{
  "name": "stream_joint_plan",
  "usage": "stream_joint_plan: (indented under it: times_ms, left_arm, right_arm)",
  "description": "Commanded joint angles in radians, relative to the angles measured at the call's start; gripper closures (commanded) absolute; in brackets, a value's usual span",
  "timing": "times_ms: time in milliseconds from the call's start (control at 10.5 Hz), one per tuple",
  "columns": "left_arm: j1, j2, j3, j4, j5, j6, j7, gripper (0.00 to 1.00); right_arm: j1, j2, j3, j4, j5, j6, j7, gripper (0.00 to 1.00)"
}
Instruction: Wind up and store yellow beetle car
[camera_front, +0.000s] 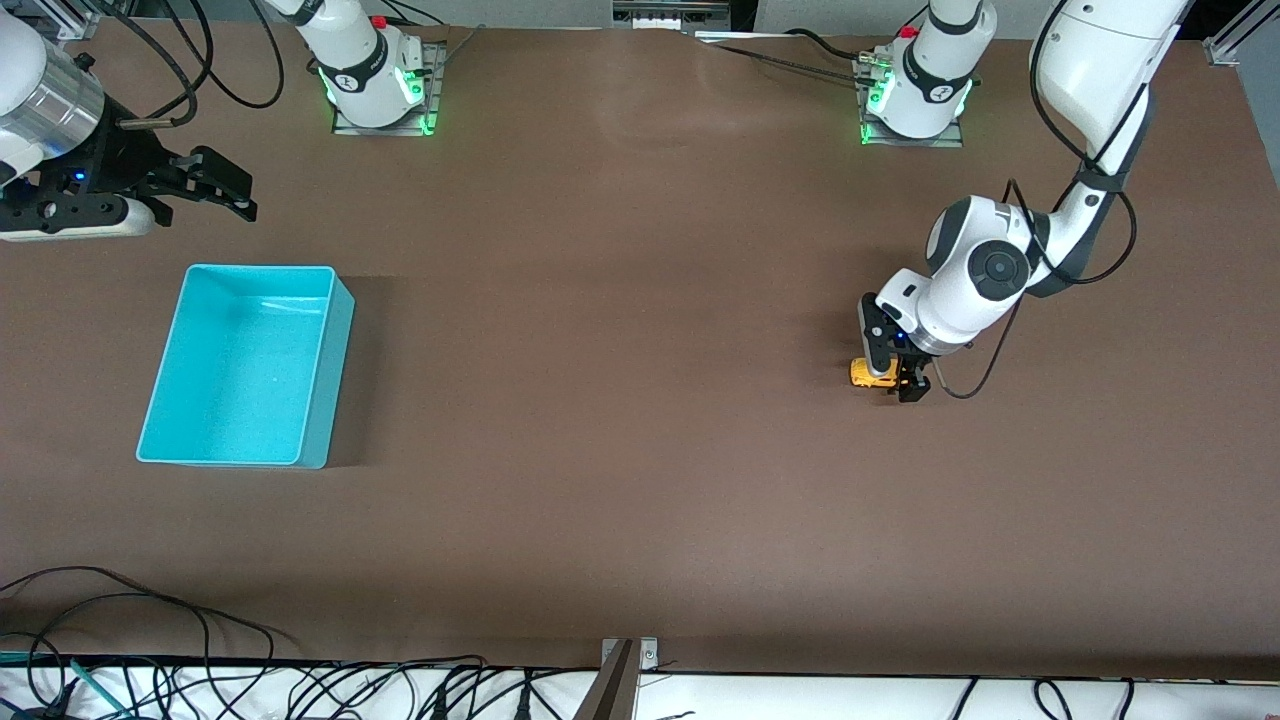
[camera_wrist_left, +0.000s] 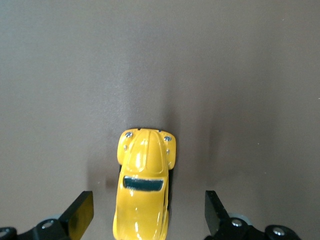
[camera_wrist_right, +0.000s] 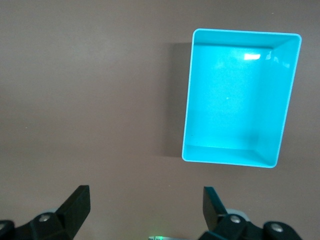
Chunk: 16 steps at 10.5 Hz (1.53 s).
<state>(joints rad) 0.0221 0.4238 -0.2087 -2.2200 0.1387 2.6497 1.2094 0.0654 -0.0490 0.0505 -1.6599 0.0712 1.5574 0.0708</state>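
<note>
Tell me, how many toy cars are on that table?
1. The car sits on the table toward the left arm's end, between the open fingers of the left gripper. The bin looks empty; none seems hidden.

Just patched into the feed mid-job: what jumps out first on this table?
The yellow beetle car sits on the brown table toward the left arm's end, with the left gripper down around it, jaws open on either side and not touching it. The turquoise bin stands empty toward the right arm's end. The right gripper waits in the air, jaws open, over bare table beside the bin.
</note>
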Motion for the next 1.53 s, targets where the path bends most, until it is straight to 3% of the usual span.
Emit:
stream_joint_plan:
  times_ms: [0,286,382,859,1431]
  left_arm:
    - [0.008,0.016,0.005,0.017,0.03,0.015,0.051,0.37]
    - [0.01,0.007,0.003,0.017,0.03,0.013,0.059,0.77]
    - [0.01,0.009,0.005,0.016,0.03,0.013,0.059,0.81]
    - [0.03,0.02,0.006,0.017,0.03,0.012,0.099,0.81]
    - [0.165,0.059,0.006,0.039,0.03,0.009,0.191,0.81]
  right_arm:
    - [-0.001,0.003,-0.018,0.012,0.035,-0.008,-0.011,0.0]
    - [0.001,0.005,-0.015,0.019,0.028,-0.008,-0.013,0.0]
    - [0.001,0.005,-0.015,0.019,0.027,-0.008,-0.013,0.0]
    - [0.004,0.003,-0.006,0.02,-0.007,-0.003,-0.034,0.0]
    - [0.024,0.005,-0.004,0.02,-0.05,-0.004,-0.048,0.0]
